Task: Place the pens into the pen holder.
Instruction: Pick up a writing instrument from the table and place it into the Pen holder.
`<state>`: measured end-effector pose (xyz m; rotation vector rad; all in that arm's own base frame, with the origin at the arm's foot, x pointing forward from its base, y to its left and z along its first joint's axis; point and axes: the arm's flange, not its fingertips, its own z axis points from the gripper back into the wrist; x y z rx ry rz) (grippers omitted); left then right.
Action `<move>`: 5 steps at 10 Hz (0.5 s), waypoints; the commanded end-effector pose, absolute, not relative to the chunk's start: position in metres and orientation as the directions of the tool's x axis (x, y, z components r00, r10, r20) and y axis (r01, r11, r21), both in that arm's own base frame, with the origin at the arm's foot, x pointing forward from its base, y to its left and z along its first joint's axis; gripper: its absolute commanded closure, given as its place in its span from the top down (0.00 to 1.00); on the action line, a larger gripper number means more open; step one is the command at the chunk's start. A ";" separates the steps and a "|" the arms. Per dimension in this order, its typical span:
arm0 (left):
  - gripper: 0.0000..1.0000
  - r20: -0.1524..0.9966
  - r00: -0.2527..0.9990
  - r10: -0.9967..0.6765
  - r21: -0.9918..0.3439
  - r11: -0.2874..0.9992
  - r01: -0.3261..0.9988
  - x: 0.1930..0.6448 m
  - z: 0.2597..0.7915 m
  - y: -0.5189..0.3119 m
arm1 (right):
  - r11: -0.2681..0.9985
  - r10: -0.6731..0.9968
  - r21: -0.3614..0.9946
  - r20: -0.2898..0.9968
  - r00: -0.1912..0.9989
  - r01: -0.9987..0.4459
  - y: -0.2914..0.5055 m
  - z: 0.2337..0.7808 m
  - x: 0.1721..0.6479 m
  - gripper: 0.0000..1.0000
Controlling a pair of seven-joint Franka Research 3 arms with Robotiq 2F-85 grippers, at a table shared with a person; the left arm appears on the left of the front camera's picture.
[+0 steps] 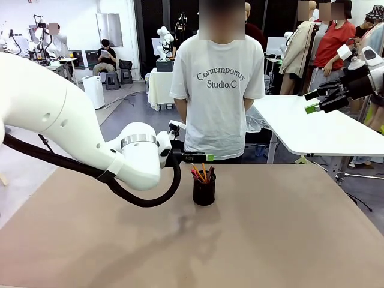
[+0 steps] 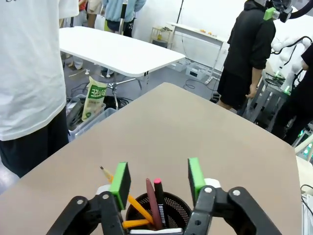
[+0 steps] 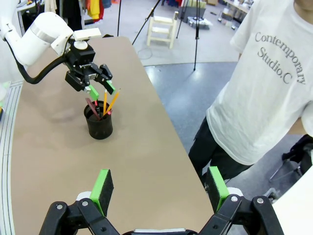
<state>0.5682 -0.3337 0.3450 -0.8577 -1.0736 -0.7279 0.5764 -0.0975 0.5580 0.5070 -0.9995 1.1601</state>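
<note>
We judge the task near done: thin coloured pens stand in the black mesh pen holder; left pincer released above them, right pincer spread, empty.

Glossy white rounded arm, looping black cable, black pincer with green pads

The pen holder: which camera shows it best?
The right wrist view: the whole pen holder stands clear on the table with pens sticking out. The front view shows it small and farther off. The left wrist view cuts it off between the left hand's fingers.
</note>
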 end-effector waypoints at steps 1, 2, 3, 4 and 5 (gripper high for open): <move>1.00 0.947 0.307 -0.100 -0.224 0.481 0.848 0.563 0.357 -0.324 | 0.361 0.524 -0.132 0.848 0.084 -0.923 -0.095 0.562 0.577 1.00; 1.00 0.948 0.295 -0.115 -0.208 0.478 0.853 0.562 0.365 -0.320 | 0.361 0.524 -0.132 0.848 0.084 -0.923 -0.095 0.562 0.577 1.00; 1.00 0.949 0.283 -0.142 -0.186 0.473 0.861 0.559 0.380 -0.313 | 0.361 0.524 -0.132 0.848 0.084 -0.923 -0.095 0.562 0.577 1.00; 1.00 0.929 0.316 -0.192 -0.200 0.456 0.867 0.557 0.393 -0.307 | 0.361 0.524 -0.132 0.848 0.084 -0.923 -0.095 0.562 0.577 1.00; 1.00 0.901 0.341 -0.266 -0.210 0.420 0.883 0.550 0.407 -0.300 | 0.361 0.524 -0.132 0.848 0.084 -0.923 -0.095 0.562 0.577 1.00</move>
